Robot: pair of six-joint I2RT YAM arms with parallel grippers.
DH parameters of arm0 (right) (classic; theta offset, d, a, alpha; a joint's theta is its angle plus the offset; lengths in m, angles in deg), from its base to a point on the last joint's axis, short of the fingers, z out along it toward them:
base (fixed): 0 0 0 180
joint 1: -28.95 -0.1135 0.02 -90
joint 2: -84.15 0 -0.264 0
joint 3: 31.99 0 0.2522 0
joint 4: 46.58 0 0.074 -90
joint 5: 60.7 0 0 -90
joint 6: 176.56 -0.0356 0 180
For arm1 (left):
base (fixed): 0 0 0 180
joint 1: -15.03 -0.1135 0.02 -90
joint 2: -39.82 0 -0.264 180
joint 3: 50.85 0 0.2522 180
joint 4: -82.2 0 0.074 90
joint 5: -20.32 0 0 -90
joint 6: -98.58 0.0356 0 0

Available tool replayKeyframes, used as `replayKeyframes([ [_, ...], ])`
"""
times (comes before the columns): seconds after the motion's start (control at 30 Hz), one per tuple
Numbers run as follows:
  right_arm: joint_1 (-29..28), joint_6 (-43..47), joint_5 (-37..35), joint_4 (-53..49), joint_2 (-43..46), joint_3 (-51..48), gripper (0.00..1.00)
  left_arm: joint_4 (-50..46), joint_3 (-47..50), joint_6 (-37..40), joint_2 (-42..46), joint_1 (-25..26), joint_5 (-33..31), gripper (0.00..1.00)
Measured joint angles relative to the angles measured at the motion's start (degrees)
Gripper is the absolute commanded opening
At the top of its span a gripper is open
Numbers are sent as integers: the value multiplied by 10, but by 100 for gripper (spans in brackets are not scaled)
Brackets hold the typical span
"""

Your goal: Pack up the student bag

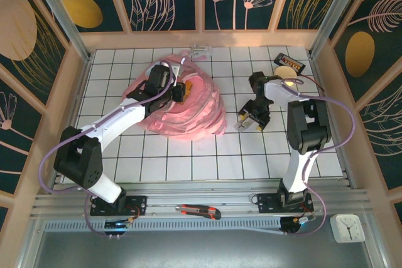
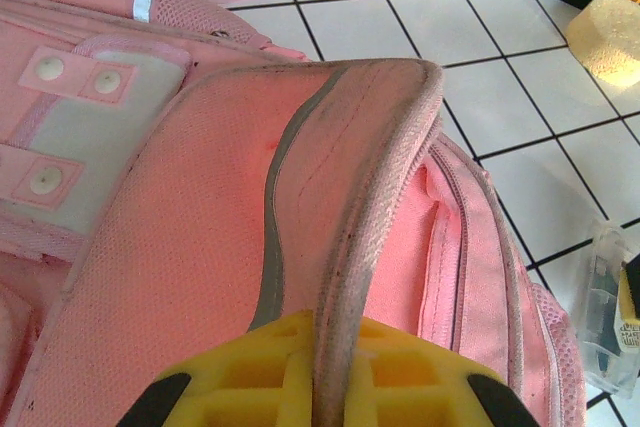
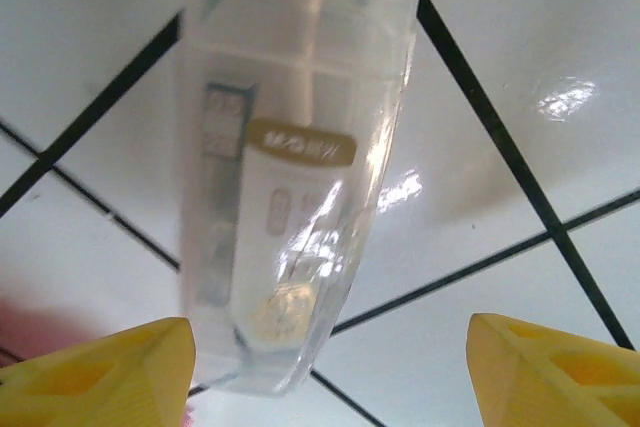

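Observation:
The student bag [image 1: 191, 110], a big pink backpack, lies left of the table's middle. My left gripper [image 1: 180, 90] is shut on it; in the left wrist view the yellow fingers [image 2: 250, 377] pinch the padded rim of a raised pink panel [image 2: 372, 217] of the student bag [image 2: 180, 247]. My right gripper [image 1: 252, 117] hovers right of the bag, open, over a clear plastic case [image 1: 241, 123]. In the right wrist view the case [image 3: 290, 177] lies on the tiles with its near end between the spread fingertips of the right gripper [image 3: 330, 377], closer to the left one.
At the back stand a small clear item [image 1: 201, 50] and a black tray [image 1: 290, 63] with a pale yellow sponge [image 1: 287, 71] beside it. A red-and-black cutter [image 1: 198, 211] lies on the front rail. A white clock [image 1: 347, 227] sits at the bottom right. Wooden walls ring the table.

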Motion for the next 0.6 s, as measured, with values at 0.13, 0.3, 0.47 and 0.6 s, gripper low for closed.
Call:
replayKeyframes([
  [0.13, -18, 8, -25, -2, 8, 38, 73, 0, 1, 0, 1, 0, 0, 0],
  [0.3, -17, 5, -27, 9, 10, 9, 73, 0, 7, -1, 9, 0, 0, 0],
  [0.47, 5, 4, -24, 28, 8, -11, 73, 0, 16, -3, 21, 0, 0, 0],
  [0.6, 20, 6, -22, 44, -13, 1, 73, 0, 21, -3, 25, 0, 0, 0],
])
